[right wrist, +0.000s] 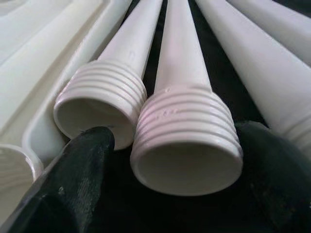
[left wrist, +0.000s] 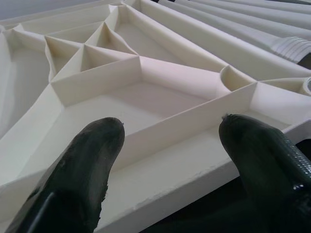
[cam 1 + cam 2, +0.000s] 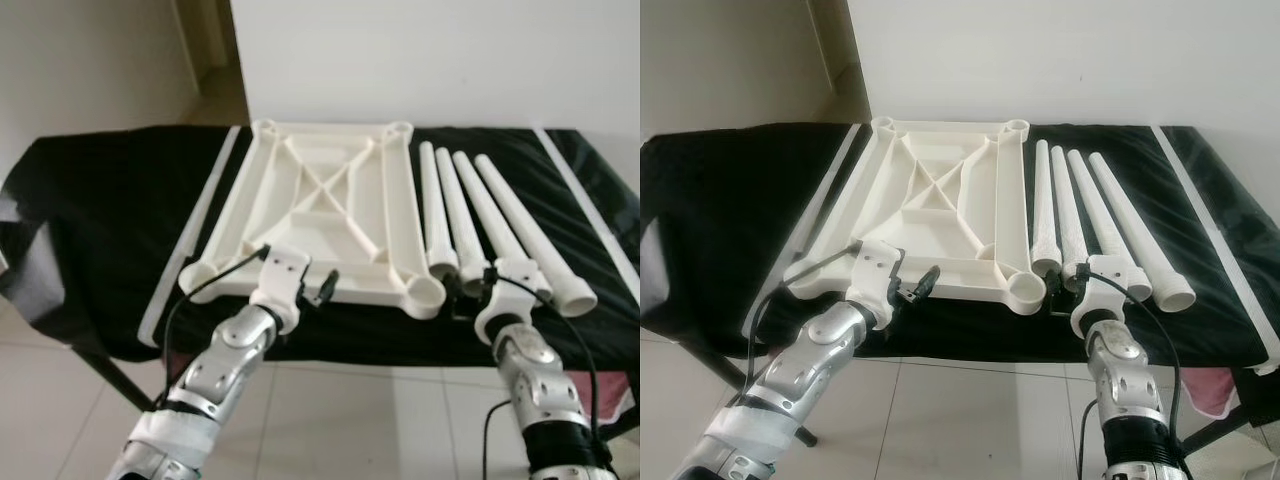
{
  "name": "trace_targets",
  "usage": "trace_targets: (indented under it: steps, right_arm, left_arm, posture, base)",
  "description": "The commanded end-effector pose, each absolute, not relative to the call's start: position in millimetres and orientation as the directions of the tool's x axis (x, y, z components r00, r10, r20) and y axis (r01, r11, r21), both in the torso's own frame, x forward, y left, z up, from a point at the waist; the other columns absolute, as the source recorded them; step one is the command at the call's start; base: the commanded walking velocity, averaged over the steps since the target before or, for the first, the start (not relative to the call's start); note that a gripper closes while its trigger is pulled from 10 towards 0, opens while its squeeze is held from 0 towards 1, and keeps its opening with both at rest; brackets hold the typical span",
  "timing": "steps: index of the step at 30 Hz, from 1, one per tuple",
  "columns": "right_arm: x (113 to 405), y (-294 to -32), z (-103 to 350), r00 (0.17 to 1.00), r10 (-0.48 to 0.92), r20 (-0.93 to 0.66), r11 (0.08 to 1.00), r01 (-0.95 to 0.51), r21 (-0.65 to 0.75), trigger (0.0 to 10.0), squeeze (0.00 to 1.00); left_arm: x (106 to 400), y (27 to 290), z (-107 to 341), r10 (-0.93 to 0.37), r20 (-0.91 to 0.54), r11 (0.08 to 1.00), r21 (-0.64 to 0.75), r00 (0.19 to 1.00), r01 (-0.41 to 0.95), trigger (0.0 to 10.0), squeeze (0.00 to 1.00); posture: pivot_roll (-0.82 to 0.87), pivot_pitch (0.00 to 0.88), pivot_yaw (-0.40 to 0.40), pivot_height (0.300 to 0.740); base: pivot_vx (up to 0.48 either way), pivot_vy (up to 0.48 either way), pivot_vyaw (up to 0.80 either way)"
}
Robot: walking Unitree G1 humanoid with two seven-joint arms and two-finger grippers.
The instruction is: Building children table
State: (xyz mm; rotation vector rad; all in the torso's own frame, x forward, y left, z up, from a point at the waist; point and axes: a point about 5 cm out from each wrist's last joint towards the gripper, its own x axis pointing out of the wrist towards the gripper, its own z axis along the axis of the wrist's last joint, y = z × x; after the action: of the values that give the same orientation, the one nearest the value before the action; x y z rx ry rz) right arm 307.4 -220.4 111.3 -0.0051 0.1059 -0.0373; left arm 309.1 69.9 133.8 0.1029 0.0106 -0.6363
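A black cloth (image 3: 110, 220) covers the work surface, with pale strips along its left and right sides. On it lies the white plastic tabletop (image 3: 320, 205), upside down, so that its ribs show: a cross of thin walls in the middle and a round socket at each corner. Its long axis runs away from the robot, and the near edge is almost at the edge of the cloth.

Just to the right of it lie four table legs (image 3: 490, 220). They are smooth white tapered tubes, side by side, fanning out a little. Their thin ends point away from the robot, and their wide, threaded, hollow ends point toward it.

The left gripper (image 2: 170, 145) is at the near edge of the tabletop; its two black fingers are wide apart and hold nothing. The right gripper (image 1: 175, 160) is at the near ends of the legs. Its fingers stand open on both sides of the threaded end of the second leg (image 1: 187, 131) from the left, and do not close on it.
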Motion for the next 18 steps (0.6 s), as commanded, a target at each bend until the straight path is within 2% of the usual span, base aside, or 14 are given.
trace_targets:
  steps: [1,3,4,12,13,14,15,18]
  right_arm:
    - [301.1,-213.0,109.9,0.994,-0.021,-0.111,1.000,0.022,0.007,10.0,0.22]
    - [298.4,-212.0,110.0,0.993,-0.017,-0.113,1.000,0.019,0.012,10.0,0.22]
    - [295.7,-211.1,110.1,0.994,-0.009,-0.111,1.000,0.010,0.006,10.0,0.00]
    - [298.2,-214.8,105.8,0.993,0.011,-0.119,1.000,-0.014,-0.027,10.0,0.00]
    - [302.7,-217.5,106.4,0.993,0.006,-0.120,0.999,-0.009,-0.030,4.3,0.00]
    - [302.7,-217.5,106.4,0.993,0.006,-0.120,0.999,-0.009,-0.030,4.3,0.00]
    - [305.9,-219.6,106.9,0.993,0.000,-0.122,1.000,-0.003,-0.024,0.0,0.00]
    - [308.8,-222.5,106.7,0.991,-0.020,-0.130,1.000,0.022,0.010,0.0,0.00]
  left_arm:
    - [299.4,61.4,129.8,-0.752,-0.076,0.651,0.078,0.655,0.755,10.0,0.00]
    - [299.0,61.4,129.6,-0.752,-0.076,0.650,0.079,0.655,0.756,10.0,0.00]
    - [298.9,61.4,129.4,-0.752,-0.076,0.650,0.079,0.654,0.756,10.0,0.00]
    - [297.9,59.5,128.3,-0.760,-0.081,0.641,0.072,0.645,0.764,10.0,0.00]
    - [297.9,58.8,128.1,-0.762,-0.082,0.638,0.071,0.642,0.766,10.0,0.00]
    - [297.9,58.8,128.1,-0.762,-0.082,0.638,0.071,0.642,0.766,10.0,0.00]
    - [297.9,58.6,128.3,-0.764,-0.083,0.636,0.071,0.640,0.768,10.0,0.00]
    - [298.3,58.9,128.7,-0.763,-0.082,0.637,0.074,0.641,0.768,10.0,0.00]
  posture:
    - [-0.02,0.000,0.016,0.740]
    - [-0.02,0.000,0.015,0.740]
    - [-0.02,0.000,0.015,0.740]
    - [-0.03,0.000,0.027,0.740]
    - [-0.03,0.000,0.027,0.740]
    - [-0.03,0.000,0.027,0.740]
    - [-0.03,0.000,0.026,0.740]
    - [-0.02,0.000,0.024,0.740]
  base:
    - [0.000,0.000,0.00]
    - [0.000,0.000,0.00]
    - [0.000,0.000,0.00]
    - [0.000,0.000,0.00]
    - [0.000,0.000,0.00]
    - [0.000,0.000,0.00]
    - [0.000,0.000,0.00]
    - [0.000,0.000,0.00]
